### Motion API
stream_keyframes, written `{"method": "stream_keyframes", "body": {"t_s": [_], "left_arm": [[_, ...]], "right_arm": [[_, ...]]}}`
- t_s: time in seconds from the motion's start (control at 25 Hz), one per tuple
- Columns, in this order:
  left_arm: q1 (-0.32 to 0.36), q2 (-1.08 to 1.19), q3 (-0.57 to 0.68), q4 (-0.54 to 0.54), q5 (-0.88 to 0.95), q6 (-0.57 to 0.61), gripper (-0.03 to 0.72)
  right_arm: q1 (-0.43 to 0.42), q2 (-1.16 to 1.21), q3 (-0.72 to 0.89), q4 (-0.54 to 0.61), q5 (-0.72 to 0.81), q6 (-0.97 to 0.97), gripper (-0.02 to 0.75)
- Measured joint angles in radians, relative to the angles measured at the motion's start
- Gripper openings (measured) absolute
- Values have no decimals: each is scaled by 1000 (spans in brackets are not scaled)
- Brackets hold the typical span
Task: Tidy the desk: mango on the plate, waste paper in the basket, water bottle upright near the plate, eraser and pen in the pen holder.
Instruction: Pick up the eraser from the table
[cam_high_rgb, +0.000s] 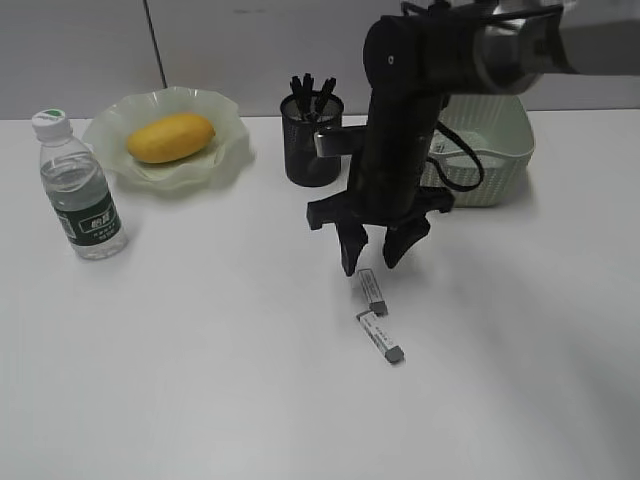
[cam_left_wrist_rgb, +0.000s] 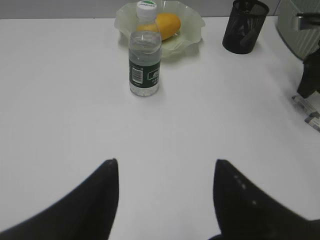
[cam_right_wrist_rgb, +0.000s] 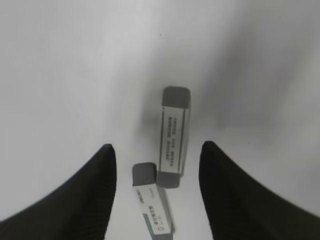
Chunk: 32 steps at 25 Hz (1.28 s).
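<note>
The right arm (cam_high_rgb: 400, 120) was matte black with a grey metallic tube at upper right, a black cable looped beside it, and two pointed black fingers (cam_high_rgb: 350, 250).

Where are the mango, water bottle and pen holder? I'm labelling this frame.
mango (cam_high_rgb: 171, 137), exterior view, middle of the fruit.
water bottle (cam_high_rgb: 88, 215), exterior view, on its dark label.
pen holder (cam_high_rgb: 310, 150), exterior view, front of the mesh wall.

Ext cam slanted down; wrist cams low.
</note>
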Motion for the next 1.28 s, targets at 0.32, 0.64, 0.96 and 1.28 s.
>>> {"method": "stream_keyframes", "body": {"t_s": [0.32, 0.64, 0.96, 1.28], "left_arm": [[0, 0, 0, 0, 0, 0, 455], [0, 0, 0, 0, 0, 0, 455], [0, 0, 0, 0, 0, 0, 455], [0, 0, 0, 0, 0, 0, 445]], "right_arm": [[0, 12, 41, 12, -67, 10, 371], [0, 12, 71, -13, -103, 22, 365], [0, 33, 71, -15, -135, 27, 365], [0, 46, 71, -24, -135, 27, 180]]}}
